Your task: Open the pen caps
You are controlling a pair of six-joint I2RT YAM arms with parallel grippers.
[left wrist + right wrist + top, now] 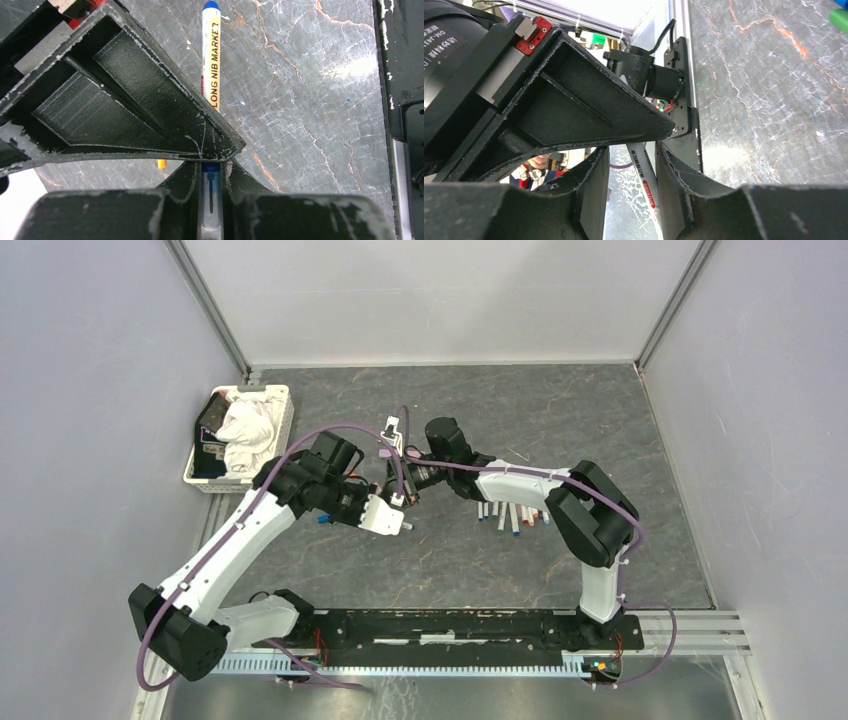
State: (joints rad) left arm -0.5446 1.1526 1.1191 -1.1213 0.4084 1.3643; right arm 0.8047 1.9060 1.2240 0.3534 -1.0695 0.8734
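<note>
In the left wrist view my left gripper (211, 172) is shut on a white marker (210, 65) with a blue end, labelled LONG NIB MARKER. Its blue nib lies in the slot between the jaws. The barrel points away over the table. In the right wrist view my right gripper (631, 165) has its jaws apart. A white barrel with red print (647, 182) runs through the gap against one finger. From above, the left gripper (404, 520) and right gripper (406, 486) meet mid-table. Loose caps show: orange (160, 163), green (839, 20), blue (323, 519).
A row of several white markers (510, 516) lies on the grey marbled table, under the right arm's forearm. A white basket (200, 465) holding a white cloth stands at the far left. A purple cable loops over both arms. Walls enclose the table on three sides.
</note>
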